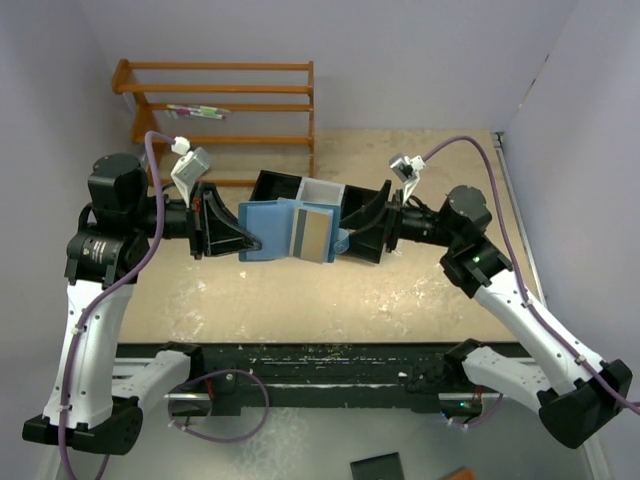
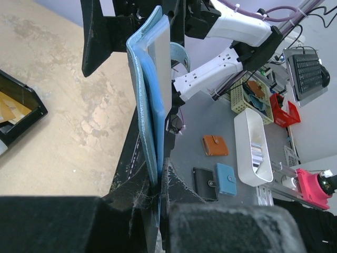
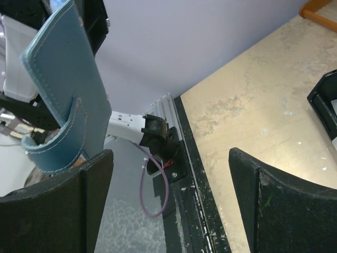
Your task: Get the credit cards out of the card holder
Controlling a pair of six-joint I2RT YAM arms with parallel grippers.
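The blue card holder (image 1: 268,232) is held open in the air above the table's middle. A pale grey-tan card (image 1: 314,232) sits in its right half. My left gripper (image 1: 250,240) is shut on the holder's left edge. In the left wrist view the holder (image 2: 150,110) stands edge-on, pinched between my left gripper's (image 2: 158,190) fingers, with the card (image 2: 159,63) on its far side. My right gripper (image 1: 354,232) is open and empty at the holder's right edge, by its strap (image 1: 342,240). In the right wrist view the blue flap (image 3: 66,89) rises just beyond the left finger of that gripper (image 3: 171,203).
A black-and-white tray (image 1: 300,188) stands just behind the holder; the left wrist view shows a corner of it (image 2: 23,118) with gold cards inside. A wooden rack (image 1: 225,105) stands at the back left. The black front rail (image 3: 187,211) runs below the right gripper.
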